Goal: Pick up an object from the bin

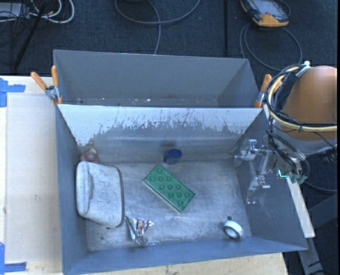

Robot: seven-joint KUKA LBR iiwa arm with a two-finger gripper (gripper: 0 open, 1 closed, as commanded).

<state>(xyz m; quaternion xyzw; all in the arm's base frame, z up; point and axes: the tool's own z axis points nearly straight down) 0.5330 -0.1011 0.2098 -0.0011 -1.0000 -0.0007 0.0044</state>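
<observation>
Gripper near right wall of bin

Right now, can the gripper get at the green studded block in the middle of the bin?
Probably yes. The green block lies flat in the open, with nothing on or against it, and only bare bin floor lies between it and the gripper on the right.

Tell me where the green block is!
In the camera view, the green block lies flat in the middle of the bin floor, just in front of the small blue cap and right of the grey pouch.
</observation>
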